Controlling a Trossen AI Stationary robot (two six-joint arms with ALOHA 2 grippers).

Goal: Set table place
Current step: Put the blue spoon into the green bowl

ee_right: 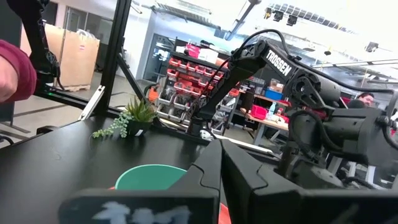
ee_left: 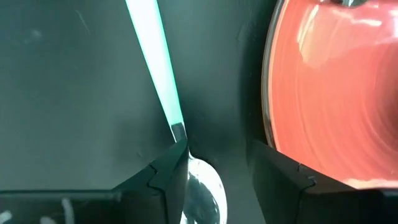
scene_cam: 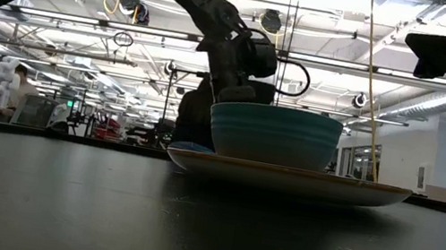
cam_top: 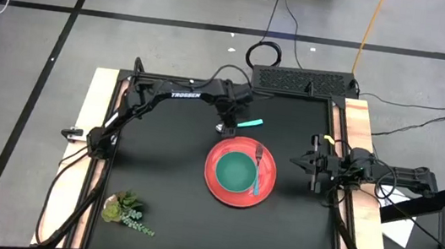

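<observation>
While the plant sprig lies idle at the near left corner of the table, the place setting stands largely assembled at the centre: the red plate carries the teal-green bowl, and the blue-handled fork rests on the plate's right side, just beside the bowl. To the right of the plate, level with it and well apart, the right gripper waits near the table's right edge with its fingers clenched on nothing. Just beyond the plate's far rim, the left gripper is lowered over the teal-handled spoon, which lies on the bare table with its handle running away to the right. In the left wrist view the spoon's bowl and neck sit between the two spread fingers, one touching or nearly touching the neck; no squeeze on it can be seen, so the spoon appears released rather than grasped.

The step in hand is judged to be the spoon, the last piece still outside the setting. The next move calls for closing the fingers on the narrow neck, lifting clear of the plate's rim, and laying the spoon beside the plate or alongside the fork without knocking the bowl.
</observation>
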